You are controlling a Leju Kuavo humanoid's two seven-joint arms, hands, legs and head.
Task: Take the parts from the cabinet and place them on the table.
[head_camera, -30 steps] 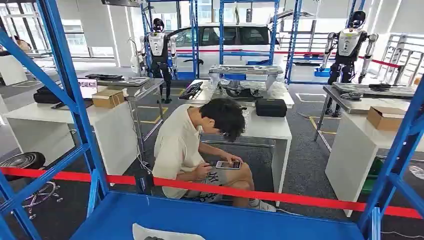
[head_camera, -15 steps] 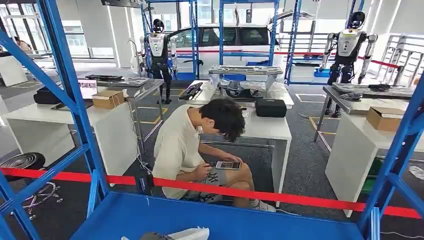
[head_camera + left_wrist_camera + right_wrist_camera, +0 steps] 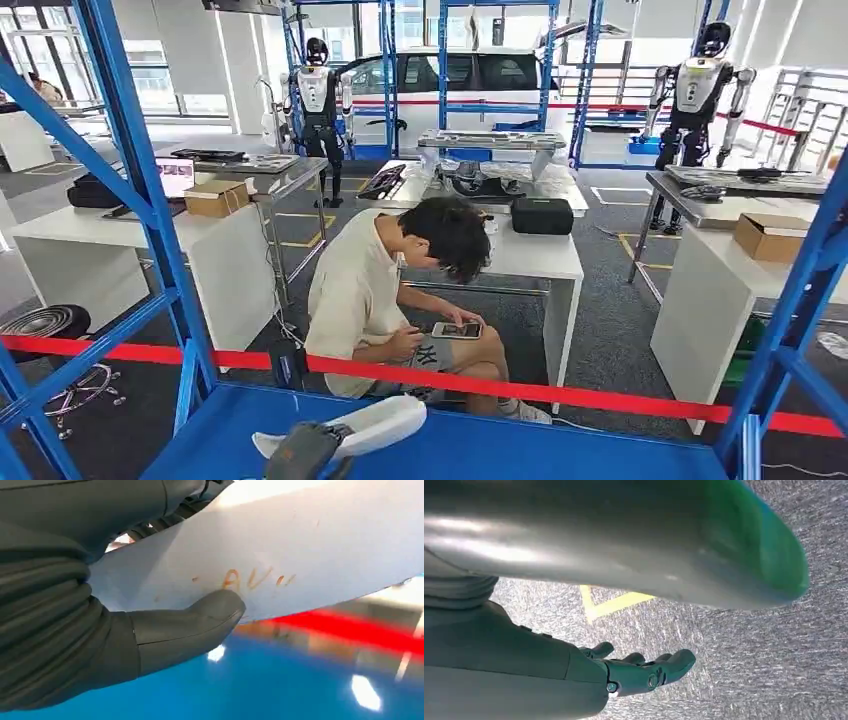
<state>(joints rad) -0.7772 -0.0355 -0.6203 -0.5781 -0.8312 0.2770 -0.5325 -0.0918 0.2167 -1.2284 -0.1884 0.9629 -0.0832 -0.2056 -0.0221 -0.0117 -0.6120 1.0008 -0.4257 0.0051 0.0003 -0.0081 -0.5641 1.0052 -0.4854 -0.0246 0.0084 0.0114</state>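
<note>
Since the earlier head frames, our left hand (image 3: 305, 450) has risen higher above the blue shelf (image 3: 500, 445), carrying the white part (image 3: 360, 425) up with it; the seated person (image 3: 400, 300) has stayed put. Item one: white part, long and rounded, held by our left hand just above the shelf of the blue cabinet (image 3: 140, 190); in the left wrist view the thumb (image 3: 200, 622) presses against the part's pale face (image 3: 300, 545), which bears faint orange marks. Item two: right hand (image 3: 644, 672), hanging over grey carpet (image 3: 749, 650) with a yellow floor line (image 3: 609, 605), fingers loosely extended and holding nothing. Item three: red barrier tape (image 3: 600, 398) stretched across beyond the shelf. Item four: person in a light shirt, sitting behind the tape beside a white worktop (image 3: 540, 260), looking down at a phone (image 3: 456, 329). Item five: a black case (image 3: 541, 215) on that worktop. Item six: cardboard boxes on the side worktops, one left (image 3: 216, 196) and one right (image 3: 770, 236). Item seven: two standing humanoid robots further back, left (image 3: 318, 95) and right (image 3: 695, 90), with a white van (image 3: 470, 85) between them.
</note>
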